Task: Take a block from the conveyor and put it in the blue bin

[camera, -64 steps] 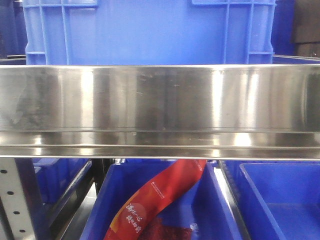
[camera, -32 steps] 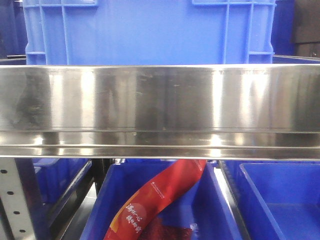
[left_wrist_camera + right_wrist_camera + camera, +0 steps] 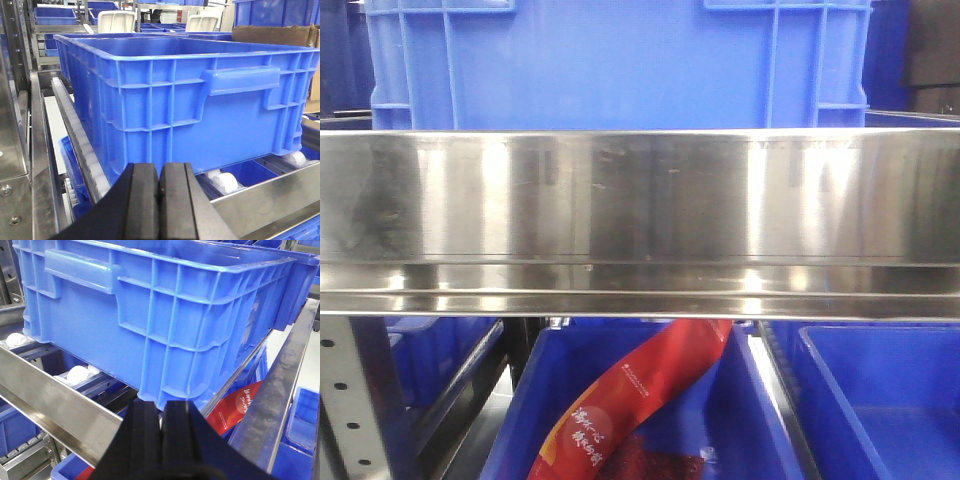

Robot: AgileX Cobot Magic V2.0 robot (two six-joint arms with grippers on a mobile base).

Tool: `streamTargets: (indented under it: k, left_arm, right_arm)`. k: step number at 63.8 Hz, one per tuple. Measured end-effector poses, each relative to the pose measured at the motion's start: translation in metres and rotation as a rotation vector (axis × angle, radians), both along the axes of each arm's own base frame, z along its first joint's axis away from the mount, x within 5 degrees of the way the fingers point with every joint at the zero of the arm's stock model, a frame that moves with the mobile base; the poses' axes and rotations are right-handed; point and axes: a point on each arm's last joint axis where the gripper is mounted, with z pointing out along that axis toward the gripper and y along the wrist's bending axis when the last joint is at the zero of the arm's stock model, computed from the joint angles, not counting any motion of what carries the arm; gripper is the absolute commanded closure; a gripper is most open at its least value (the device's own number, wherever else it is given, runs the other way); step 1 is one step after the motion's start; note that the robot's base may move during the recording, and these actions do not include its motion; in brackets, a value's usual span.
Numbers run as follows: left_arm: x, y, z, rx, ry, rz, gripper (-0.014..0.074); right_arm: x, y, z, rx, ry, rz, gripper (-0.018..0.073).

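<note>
The big blue bin (image 3: pixel 200 100) sat up on a steel rack (image 3: pixel 640 200), riding on white rollers (image 3: pixel 225 181) between the side rails. A wide shiny steel bar (image 3: pixel 65 410) ran across the front edge just below it. Down on the lower level there were more blue bins (image 3: pixel 740 420), and one of them had a red packet (image 3: pixel 630 400) lying in it.

Front cam low, close; wrist cams flank blue bin (image 3: pixel 190 100).

Bright, even light; streaky glare on steel rail (image 3: pixel 640 200).
</note>
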Motion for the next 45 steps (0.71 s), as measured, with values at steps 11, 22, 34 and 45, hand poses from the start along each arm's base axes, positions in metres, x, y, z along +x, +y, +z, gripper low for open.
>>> streamTargets:
  k: [11,22,34,45]
  left_arm:
    - [0.0,0.0,0.0,0.0,0.0,0.0,0.0707]
    - [0.0,0.002,0.0,0.013,-0.012,0.024,0.0707]
    - [-0.004,0.017,-0.017,0.023,-0.053,0.188,0.0707]
    - [-0.01,0.029,-0.048,0.011,-0.104,0.339,0.0707]
  right_arm:
    - [0.0,0.0,0.0,0.0,0.0,0.0,0.0721]
    - [0.0,0.0,0.0,0.0,0.0,0.0,0.0721]
    - [0.0,0.0,0.0,0.0,0.0,0.0,0.0721]
    - [0.0,0.0,0.0,0.001,-0.001,0.0,0.0721]
